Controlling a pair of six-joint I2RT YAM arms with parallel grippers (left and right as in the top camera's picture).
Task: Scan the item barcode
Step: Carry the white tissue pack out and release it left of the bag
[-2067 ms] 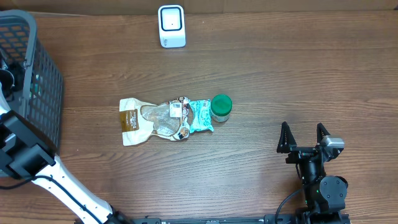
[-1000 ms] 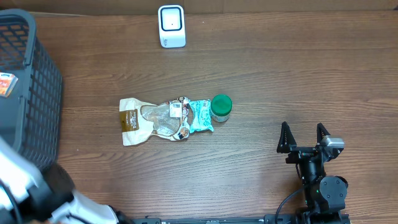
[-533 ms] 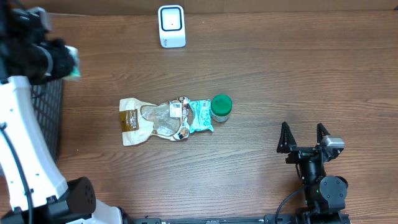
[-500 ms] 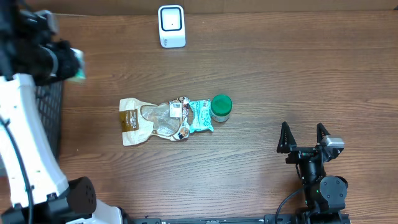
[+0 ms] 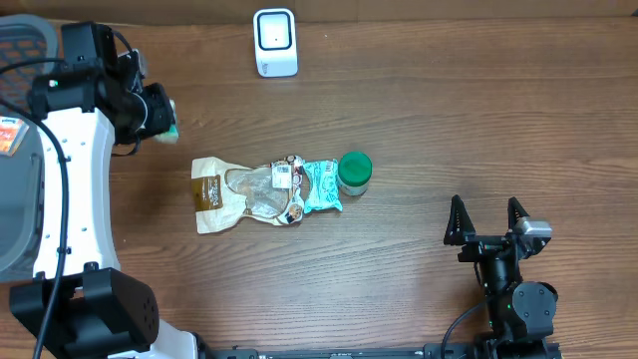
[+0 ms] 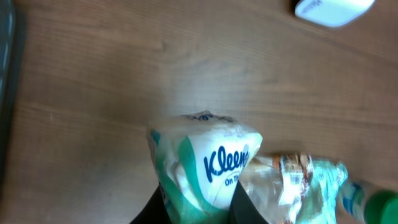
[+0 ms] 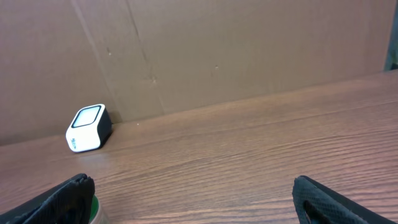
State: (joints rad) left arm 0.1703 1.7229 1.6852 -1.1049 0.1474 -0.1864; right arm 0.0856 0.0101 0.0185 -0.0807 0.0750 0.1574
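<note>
My left gripper (image 5: 162, 112) is shut on a green and white Kleenex tissue pack (image 5: 171, 120), held above the table between the basket and the pile of items. In the left wrist view the pack (image 6: 211, 162) stands between my black fingers (image 6: 154, 210), with no barcode showing on this face. The white scanner (image 5: 275, 42) stands at the table's far edge, up and to the right of the pack; it also appears in the wrist views (image 6: 333, 7) (image 7: 88, 127). My right gripper (image 5: 487, 221) rests open near the front right, empty (image 7: 196, 199).
A grey basket (image 5: 15, 219) stands at the left edge. In the middle lie a brown snack bag (image 5: 214, 191), a clear bag (image 5: 261, 191), a teal packet (image 5: 321, 186) and a green-lidded jar (image 5: 354, 172). A cardboard wall (image 7: 249, 43) backs the table.
My left arm has risen out of the basket with the tissue pack and swung right over the table. The right arm has not moved.
</note>
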